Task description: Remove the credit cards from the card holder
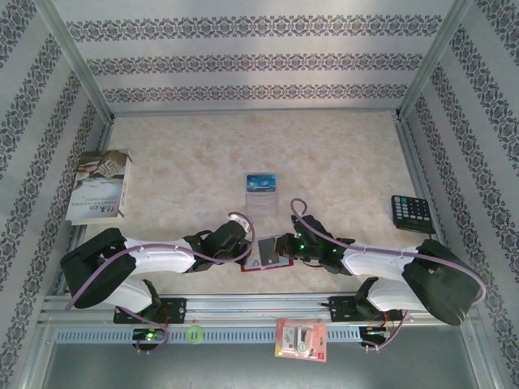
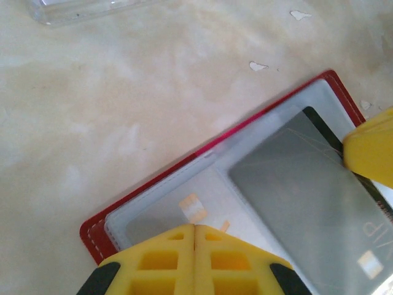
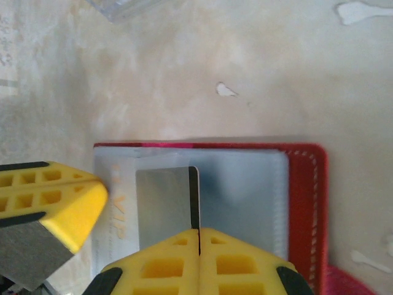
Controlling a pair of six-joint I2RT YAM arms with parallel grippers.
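Risk, holder drag: the open red leather-like folding card holder (image 3: 304,209) could slide over the table with the card if the hold-down at its far end lets go.
Risk, card slip: the thin grey plastic credit card (image 3: 163,196) is smooth and lies flat. Closed tips bearing on it may skate off and leave it partly in the holder's clear pocket (image 3: 245,190).
Risk, collision: both sets of yellow fingers work close together over the holder, so a sideways pull could knock one against the other.
Right gripper (image 3: 198,233): jaws closed, tips at the grey card's dark edge over the holder's middle. Whether anything is pinched cannot be told.
Left gripper (image 2: 194,230): jaws closed, tips over the holder's corner opposite the right gripper, by judgement pinning it.
Grey card: on the holder's inner face, partly out, directly under the right tips.
Blue credit card (image 1: 261,183): well beyond the holder, apart from both grippers.
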